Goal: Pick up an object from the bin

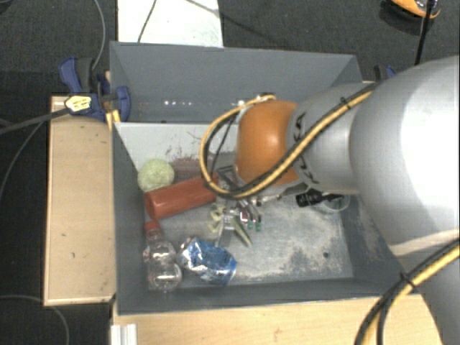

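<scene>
Fingers (231, 226) look parted and empty, crumpled blue foil packet (208, 259) lying just below-left of them beside red plastic cylinder (180, 196); probably light, crinkly, slippery, so pinch its bunched middle.

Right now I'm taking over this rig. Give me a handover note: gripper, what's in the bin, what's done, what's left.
Gripper: low over the middle of the bin; can't tell whether it grips anything.
Nearest things: red cylinder beside it toward the view's left, blue crumpled wrapper just in front.
Also: pale green ball at back left, clear plastic piece at front left.
Done: arm is down in the bin.
Left: grasp one thing and lift it out.
</scene>
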### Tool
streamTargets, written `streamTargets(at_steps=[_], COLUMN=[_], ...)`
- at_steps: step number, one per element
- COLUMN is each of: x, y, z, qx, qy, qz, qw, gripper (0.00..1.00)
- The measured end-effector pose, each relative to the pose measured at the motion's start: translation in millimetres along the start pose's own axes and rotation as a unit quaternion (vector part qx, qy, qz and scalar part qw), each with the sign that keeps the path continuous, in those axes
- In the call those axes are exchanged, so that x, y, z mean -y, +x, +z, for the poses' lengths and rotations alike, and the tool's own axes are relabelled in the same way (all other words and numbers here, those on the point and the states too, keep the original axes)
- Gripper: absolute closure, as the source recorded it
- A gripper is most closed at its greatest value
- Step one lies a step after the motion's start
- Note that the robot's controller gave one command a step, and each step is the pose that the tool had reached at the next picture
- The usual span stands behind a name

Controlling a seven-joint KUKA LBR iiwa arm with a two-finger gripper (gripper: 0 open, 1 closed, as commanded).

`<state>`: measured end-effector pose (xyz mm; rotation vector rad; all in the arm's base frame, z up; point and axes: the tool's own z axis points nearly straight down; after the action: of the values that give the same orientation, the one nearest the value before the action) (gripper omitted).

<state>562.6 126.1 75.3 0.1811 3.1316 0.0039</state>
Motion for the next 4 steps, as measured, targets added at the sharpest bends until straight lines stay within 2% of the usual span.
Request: streamTargets(at_steps=[1,2,3,4], x=[3,3,4,16], y=[-1.1,-1.1,-3.1,-10.7], z=[0,0,-43,-62], qx=[0.0012,0.0012,-0.0017,0.0061], qy=[0.001,0.001,0.002,0.000], qz=[-0.032,-0.032,-0.039,-0.051], qw=[0.9995,0.9995,0.9992,0.9987], gripper=[1.00,1.00,1.00,1.00])
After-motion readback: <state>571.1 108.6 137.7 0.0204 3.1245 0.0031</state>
